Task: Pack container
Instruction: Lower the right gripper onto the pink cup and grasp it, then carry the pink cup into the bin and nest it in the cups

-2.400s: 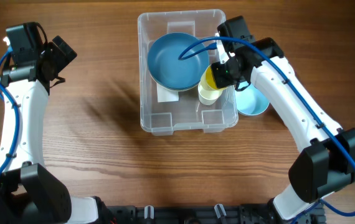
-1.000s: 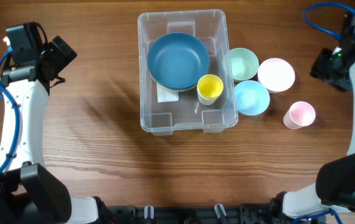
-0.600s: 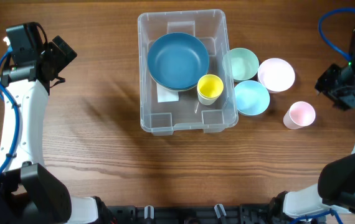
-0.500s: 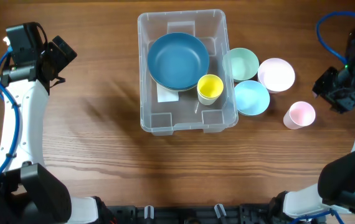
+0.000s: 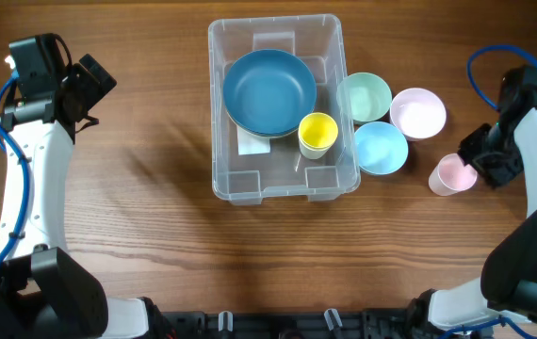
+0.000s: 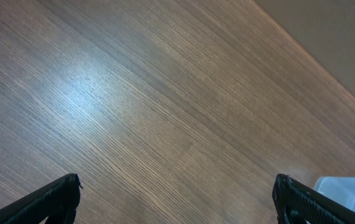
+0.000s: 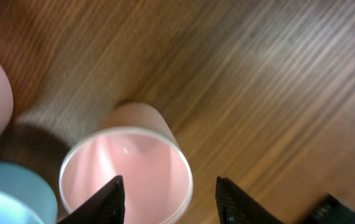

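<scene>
Container mid-surface (image 5: 155,235), R gripper (image 7: 170,186) at pink cup (image 7: 127,165)
Container (image 5: 268,175) sits centre w/ blue bowl (image 5: 270,91) + yellow cup (image 5: 317,133) inside; prob. light, stiff clear plastic w/ slick walls, so best taken by the rim. White label (image 5: 250,143) on its floor, partly under bowl, text unreadable. R gripper approx half open, straddling cup rim, holding nothing. L gripper (image 6: 176,183) wide open, empty, well apart

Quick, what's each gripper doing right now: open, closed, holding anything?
Left gripper: open, empty.
Right gripper: open, fingers astride the pink cup rim, not gripping it.
</scene>
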### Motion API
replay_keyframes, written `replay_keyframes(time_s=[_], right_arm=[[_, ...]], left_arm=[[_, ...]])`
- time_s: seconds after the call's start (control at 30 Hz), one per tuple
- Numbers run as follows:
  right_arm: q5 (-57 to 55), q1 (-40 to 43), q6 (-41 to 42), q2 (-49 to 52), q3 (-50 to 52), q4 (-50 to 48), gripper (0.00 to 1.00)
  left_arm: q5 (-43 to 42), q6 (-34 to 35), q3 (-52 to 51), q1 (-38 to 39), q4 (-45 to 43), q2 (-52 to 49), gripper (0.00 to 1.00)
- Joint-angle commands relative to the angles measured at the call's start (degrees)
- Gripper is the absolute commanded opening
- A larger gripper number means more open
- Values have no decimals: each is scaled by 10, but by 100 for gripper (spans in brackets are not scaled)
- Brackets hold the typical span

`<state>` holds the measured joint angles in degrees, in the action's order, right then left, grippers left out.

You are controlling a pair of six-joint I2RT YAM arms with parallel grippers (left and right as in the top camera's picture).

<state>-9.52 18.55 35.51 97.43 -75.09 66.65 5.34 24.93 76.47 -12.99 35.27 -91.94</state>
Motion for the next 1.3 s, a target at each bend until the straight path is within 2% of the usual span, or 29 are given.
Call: replay_keyframes(time_s=[0.0, 0.43, 0.5, 0.6, 0.7, 1.1, 1.27], right_arm=[[-16, 1, 34, -8, 41, -36, 47], [-26, 1, 15, -8, 110, -147, 43], [-27, 1, 15, -8, 121, -160, 40], [-27, 1, 2, -8, 123, -169, 29], [-27, 1, -3, -8, 123, -170, 5], [-61, 1, -17, -40, 85, -160, 4], [1, 1, -115, -103, 34, -172, 4]], left_arm=[[5, 0, 5, -3, -1, -4, 100], [5, 0, 5, -3, -1, -4, 100], [5, 0, 5, -3, -1, -4, 100], [5, 0, 5, -3, -1, -4, 100], [5, 0, 5, -3, -1, -4, 100], [5, 0, 5, -3, -1, -4, 100], [5, 0, 5, -3, -1, -4, 100]])
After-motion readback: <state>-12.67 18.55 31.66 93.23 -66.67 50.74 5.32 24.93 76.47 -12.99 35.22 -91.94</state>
